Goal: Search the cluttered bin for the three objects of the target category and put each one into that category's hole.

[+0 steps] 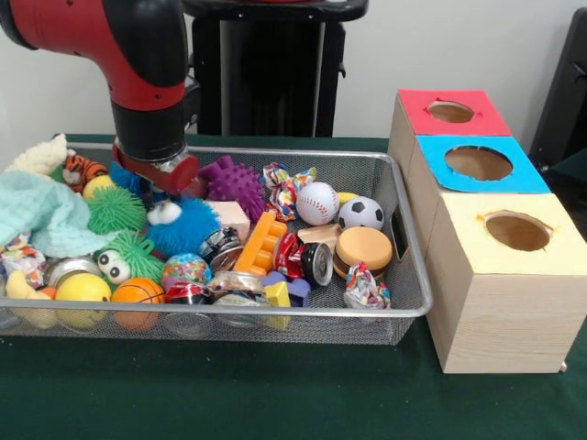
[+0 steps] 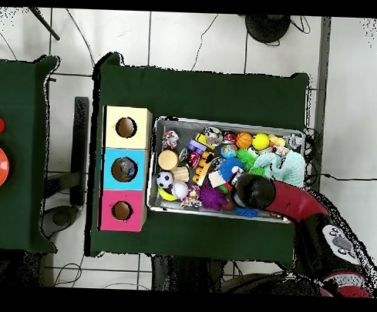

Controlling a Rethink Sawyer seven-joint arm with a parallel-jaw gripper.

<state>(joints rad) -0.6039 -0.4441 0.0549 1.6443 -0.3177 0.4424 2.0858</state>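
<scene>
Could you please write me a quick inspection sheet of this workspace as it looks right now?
Surface: green cloth over the table.
Job's things: wire bin full of toys; red box, blue box and yellow box beside it, each with a round hole on top.
Clutter: baseball, soccer ball, purple spiky ball, pale cloth.
Grippers: pincer low in the bin, its state hidden.
Cables: cables on the floor.
Surroundings: side table with orange things.
</scene>
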